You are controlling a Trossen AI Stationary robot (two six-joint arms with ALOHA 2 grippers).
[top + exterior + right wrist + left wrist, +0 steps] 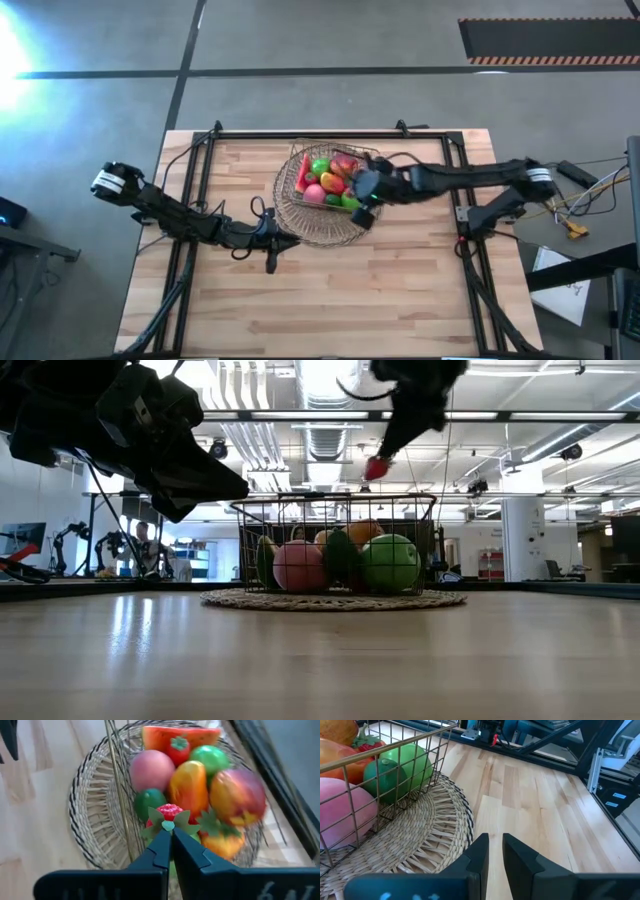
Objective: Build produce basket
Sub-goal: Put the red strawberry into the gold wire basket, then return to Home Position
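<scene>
The wire basket (300, 168) stands on a round woven tray (300, 228) at the table's middle. It holds the produce: a pink fruit (151, 769), an orange piece (187, 785), green apples (390, 563), a red-yellow apple (237, 795) and a salmon-red slice (180, 735). My right gripper (171, 837) hangs over the basket's right side, shut on a small red strawberry (170, 812). My left gripper (495, 847) is empty, its fingers shut to a narrow gap. It sits low over the table beside the tray's near-left edge (455, 845). My right gripper pinches the strawberry's green leaf crown (168, 825) between its two fingertips, coming from above and slanting down. The red berry (377, 467) hangs below the fingers, lifted clear above the basket's rim and the fruit in it.
Black frame rails (200, 170) run along the table's left, far and right sides. Bare wooden tabletop (330, 300) lies near the front edge. In the low view a person (143, 550) shows far off in the room behind the table.
</scene>
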